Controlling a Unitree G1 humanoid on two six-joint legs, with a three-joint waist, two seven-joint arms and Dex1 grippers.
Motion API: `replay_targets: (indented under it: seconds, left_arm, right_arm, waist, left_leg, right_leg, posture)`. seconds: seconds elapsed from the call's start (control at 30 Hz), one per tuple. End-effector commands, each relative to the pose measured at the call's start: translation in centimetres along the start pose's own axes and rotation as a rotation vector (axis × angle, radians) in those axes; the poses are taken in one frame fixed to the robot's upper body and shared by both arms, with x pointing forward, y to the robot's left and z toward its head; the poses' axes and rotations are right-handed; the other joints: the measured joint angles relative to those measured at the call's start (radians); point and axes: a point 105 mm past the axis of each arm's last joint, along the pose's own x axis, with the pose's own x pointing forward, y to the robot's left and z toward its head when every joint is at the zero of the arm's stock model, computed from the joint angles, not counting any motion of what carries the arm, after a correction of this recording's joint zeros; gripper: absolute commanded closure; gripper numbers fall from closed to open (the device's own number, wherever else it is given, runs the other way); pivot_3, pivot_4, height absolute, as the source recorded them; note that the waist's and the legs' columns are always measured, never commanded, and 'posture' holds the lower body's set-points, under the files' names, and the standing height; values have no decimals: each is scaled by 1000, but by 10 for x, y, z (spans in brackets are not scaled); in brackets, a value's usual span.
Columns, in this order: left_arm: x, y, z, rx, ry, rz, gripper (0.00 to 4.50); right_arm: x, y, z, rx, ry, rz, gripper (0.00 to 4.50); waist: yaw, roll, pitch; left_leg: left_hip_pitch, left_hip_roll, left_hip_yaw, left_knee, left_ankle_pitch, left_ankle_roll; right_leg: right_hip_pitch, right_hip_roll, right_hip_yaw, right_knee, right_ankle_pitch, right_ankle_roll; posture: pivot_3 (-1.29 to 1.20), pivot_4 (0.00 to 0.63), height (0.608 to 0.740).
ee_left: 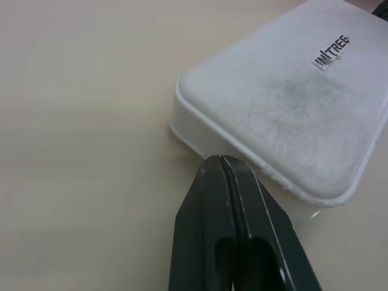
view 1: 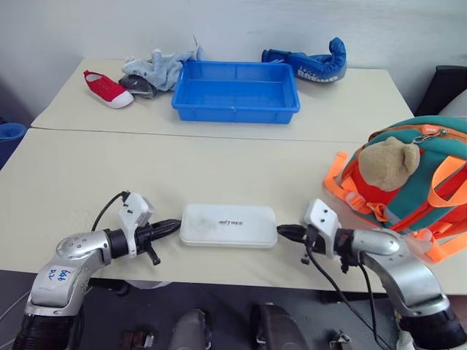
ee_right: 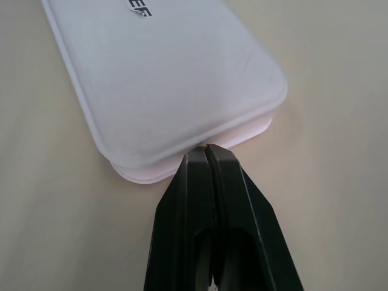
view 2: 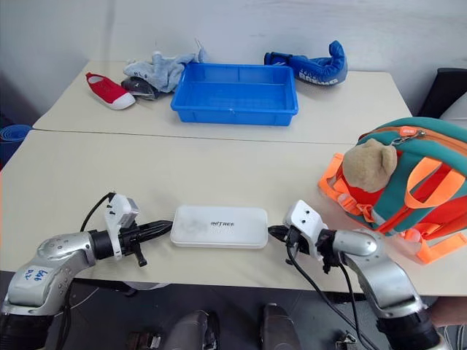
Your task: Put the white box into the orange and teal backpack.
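Flat white plastic box (view 1: 228, 225) with rounded corners lying left of orange and teal backpack (view 1: 408, 182); left gripper (view 1: 174, 225) and right gripper (view 1: 283, 232) pressed together, tips at its two short ends.

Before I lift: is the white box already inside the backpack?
No, the white box lies flat on the table, apart from the backpack standing to its right.

1 white box (view 1: 228, 225), 1 backpack (view 1: 408, 182), 1 blue tray (view 1: 236, 92), 1 red shoe (view 1: 107, 89).
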Motion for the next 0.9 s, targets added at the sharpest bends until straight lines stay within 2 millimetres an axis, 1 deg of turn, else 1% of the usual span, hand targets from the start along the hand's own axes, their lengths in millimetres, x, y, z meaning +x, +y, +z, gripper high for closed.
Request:
replay_targets:
  seconds: [0.03,0.07,0.13,0.17,0.23,0.27,0.33,0.43,0.5,0.53,0.6,0.67,0.7,0.73,0.83,0.9]
  left_arm:
    - [4,-16,7,16,-20,-85,4487]
    - [3,-15,7,13,-19,-80,4487]
    - [1,-13,7,8,-11,-68,4487]
    - [-2,-6,4,1,14,-41,4487]
    - [-8,11,-3,-8,73,26,4063]
    - [-11,16,-3,-35,82,31,3885]
    - [-18,24,3,-93,79,17,3299]
    - [-36,33,4,-190,163,23,2441]
    - [-48,28,3,-287,212,-50,1751]
    - [-53,25,3,-339,240,-89,1476]
    - [-57,23,2,-444,283,-121,851]
    - [-52,32,-2,-530,329,-82,232]
    - [-47,34,-1,-587,327,-90,20]
    - [-41,37,-4,-626,347,-77,20]
    - [-21,30,-11,-768,435,-107,20]
    - [-8,22,-6,-807,450,-153,20]
  right_arm:
    - [-17,14,6,51,-35,13,4500]
    - [-23,15,-2,68,-8,-2,4500]
    - [-30,14,-11,77,26,-32,4500]
    - [-35,12,-16,84,43,-54,4500]
    - [-44,9,-24,110,58,-106,4500]
    - [-49,6,-26,125,59,-137,4500]
    - [-59,3,-30,134,73,-177,4500]
    - [-69,4,-35,127,105,-190,4500]
    - [-71,4,-34,127,105,-192,4500]
    - [-71,4,-34,122,109,-187,4500]
    - [-70,7,-35,92,128,-156,4500]
    - [-64,9,-36,49,149,-108,4500]
    - [-60,10,-36,29,154,-86,4500]
    - [-55,11,-36,11,159,-65,4500]
    - [-40,9,-33,-37,157,-33,4500]
    - [-33,7,-30,-51,146,-24,4500]
  waist:
    - [1,0,0]
    - [2,0,0]
    - [2,0,0]
    - [2,0,0]
    - [1,0,0]
    - [1,0,0]
    - [0,0,0]
    - [-1,0,0]
    - [-2,0,0]
    - [-3,0,0]
    - [-1,0,0]
    - [1,0,0]
    - [4,0,0]
    - [7,0,0]
    - [18,0,0]
    - [27,2,-1]
  left_leg:
    - [0,0,0,-1,0,0]
    - [0,0,-1,-1,0,0]
    - [0,0,-1,-1,0,0]
    - [0,0,-1,-1,0,0]
    - [0,0,-1,0,0,1]
    - [0,0,-1,0,0,1]
    - [1,0,-1,-1,0,1]
    - [0,0,-1,-1,0,1]
    - [0,0,-1,-1,0,1]
    - [0,0,-1,-1,0,1]
    - [0,0,-1,-1,0,0]
    - [0,0,-1,-1,0,1]
    - [1,0,-2,0,0,0]
    - [1,-1,-2,0,0,0]
    - [1,-2,-2,1,1,1]
    - [1,-2,-2,2,1,2]
  right_leg:
    - [0,0,0,-1,0,0]
    - [0,0,-1,-2,0,0]
    - [1,0,-1,-3,0,0]
    - [1,0,-1,-3,0,0]
    - [2,0,0,-3,0,0]
    - [2,0,-1,-2,0,0]
    - [1,0,-1,-2,0,0]
    - [1,0,-1,-2,0,0]
    - [1,0,-1,-2,0,0]
    - [1,0,0,-3,0,0]
    - [1,0,-1,-3,0,0]
    - [1,0,-1,-2,0,0]
    - [1,0,-1,-2,0,0]
    - [2,0,-1,-2,0,0]
    - [2,0,-1,-1,0,0]
    - [2,0,-1,0,0,0]
  posture:
    - [0,150,740]
    - [0,150,740]
    - [0,150,740]
    - [0,150,740]
    - [0,150,740]
    - [0,150,740]
    - [0,150,740]
    - [0,150,740]
    - [0,150,740]
    - [0,150,740]
    - [0,150,740]
    - [0,150,740]
    - [0,150,740]
    - [0,150,740]
    - [0,150,740]
    - [0,150,740]
